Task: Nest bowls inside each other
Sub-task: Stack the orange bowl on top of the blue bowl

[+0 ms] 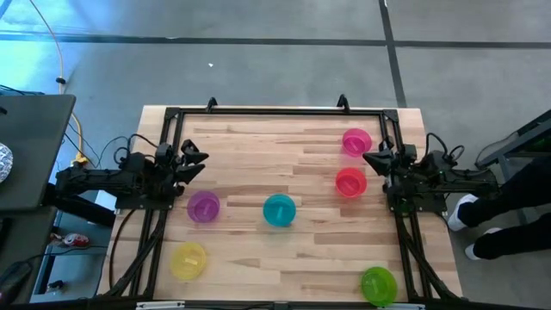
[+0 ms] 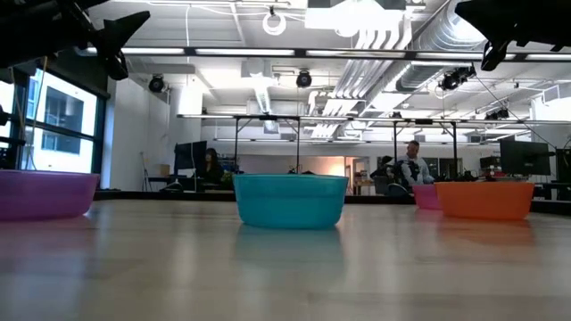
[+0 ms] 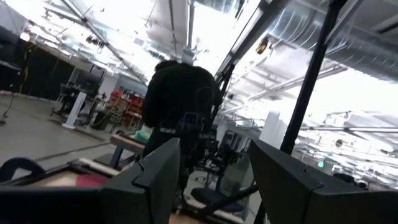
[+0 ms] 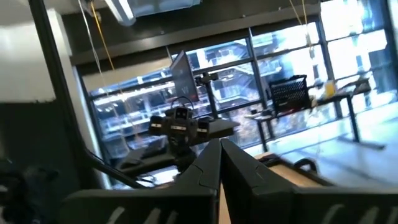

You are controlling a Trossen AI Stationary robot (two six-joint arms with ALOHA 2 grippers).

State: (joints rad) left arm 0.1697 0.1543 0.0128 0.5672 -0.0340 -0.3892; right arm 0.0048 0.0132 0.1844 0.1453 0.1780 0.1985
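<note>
Wooden desk (image 1: 284, 250) carries six separate bowls: pink bowl (image 1: 356, 141), red bowl (image 1: 350, 182), purple bowl (image 1: 203, 207), teal bowl (image 1: 279, 210), yellow bowl (image 1: 188, 261), green bowl (image 1: 378, 284). Left end effector (image 1: 196, 164) hovers agape, empty; right end effector (image 1: 370, 158) is closed, empty.

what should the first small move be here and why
Probably bring the left claw, which is open, down over the purple bowl, the one nearest it. All six bowls sit apart and nothing is nested yet; the teal bowl beside it would make a handy target. The right claw is shut and waits between the pink bowl and red bowl.
</note>
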